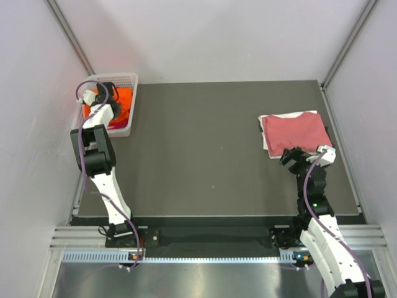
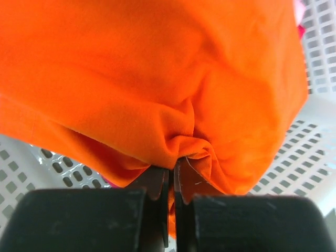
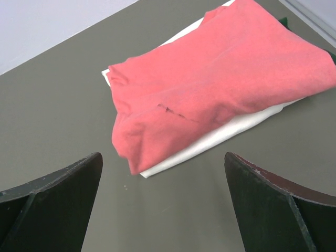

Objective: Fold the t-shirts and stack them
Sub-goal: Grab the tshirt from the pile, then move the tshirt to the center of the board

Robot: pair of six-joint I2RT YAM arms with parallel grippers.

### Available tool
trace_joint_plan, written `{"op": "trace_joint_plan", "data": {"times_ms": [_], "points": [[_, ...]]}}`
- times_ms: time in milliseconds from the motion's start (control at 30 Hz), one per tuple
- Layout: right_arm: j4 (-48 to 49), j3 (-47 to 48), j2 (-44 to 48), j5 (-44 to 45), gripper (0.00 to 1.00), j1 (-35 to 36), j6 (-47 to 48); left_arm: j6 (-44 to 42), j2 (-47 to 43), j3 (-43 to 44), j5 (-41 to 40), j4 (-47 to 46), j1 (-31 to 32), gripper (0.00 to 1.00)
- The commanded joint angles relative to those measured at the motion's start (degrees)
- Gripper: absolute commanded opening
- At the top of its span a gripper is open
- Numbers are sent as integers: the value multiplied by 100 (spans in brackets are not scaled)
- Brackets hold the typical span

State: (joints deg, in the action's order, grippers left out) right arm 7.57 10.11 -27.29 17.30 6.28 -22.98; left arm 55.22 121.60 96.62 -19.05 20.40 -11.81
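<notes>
**Right idle at stack, left pinching orange**

Near side: our right gripper [image 1: 295, 155] sits jaws wide apart, just short of the folded dusty rose shirt [image 3: 220, 79] lying on the white shirt [image 3: 210, 139]. Far corner: our left gripper [image 2: 171, 168] is clamped on an orange shirt [image 2: 157, 68] fold, over the basket [image 2: 315, 31].

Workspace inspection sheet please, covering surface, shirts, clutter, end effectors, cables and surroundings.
Surface: dark grey table, flat.
Job's things: orange t-shirt in the white basket, far left; folded dusty rose t-shirt lying on a folded white t-shirt, far right.
Clutter: nothing seen.
End effectors: left end effector shut on the orange t-shirt in the basket; right end effector open, just short of the stack.
Cables: purple cable loops along each arm.
Surroundings: pale walls; metal rail at the near edge.
</notes>
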Motion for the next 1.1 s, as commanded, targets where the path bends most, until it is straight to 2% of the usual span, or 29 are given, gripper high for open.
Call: {"op": "trace_joint_plan", "data": {"times_ms": [0, 100, 233, 433, 533, 633, 767, 833, 900, 1033, 1067], "points": [[209, 35, -57, -69, 100, 57, 75, 103, -599, -177, 94, -659, -23, 0], [244, 44, -119, -113, 100, 57, 92, 409, -1302, -871, 129, -1150, 12, 0], [253, 79, -215, -113, 100, 66, 92, 849, -2069, -1259, 314, -1126, 179, 0], [209, 88, -181, -60, 100, 75, 75, 885, -3694, -2023, 288, -1328, 513, 0], [209, 70, -137, -51, 100, 66, 75, 622, -4485, -2007, 235, -1320, 689, 0], [227, 61, -163, -60, 100, 66, 66, 209, -5084, -1595, 182, -1223, 978, 0], [245, 96, -250, -51, 100, 66, 75, -169, -5174, 12, 436, -374, 1750, 0], [245, 114, -294, -51, 100, 66, 66, -161, -5120, 574, 777, -265, 2067, 0], [245, 123, -321, -34, 100, 66, 75, 110, -5111, 630, 999, -326, 2560, 0], [245, 149, -391, -25, 100, 66, 66, 559, -5111, -157, 1386, -887, 3604, 0], [236, 149, -400, -16, 100, 66, 66, 595, -5068, -326, 1291, -1011, 4190, 0]]}}
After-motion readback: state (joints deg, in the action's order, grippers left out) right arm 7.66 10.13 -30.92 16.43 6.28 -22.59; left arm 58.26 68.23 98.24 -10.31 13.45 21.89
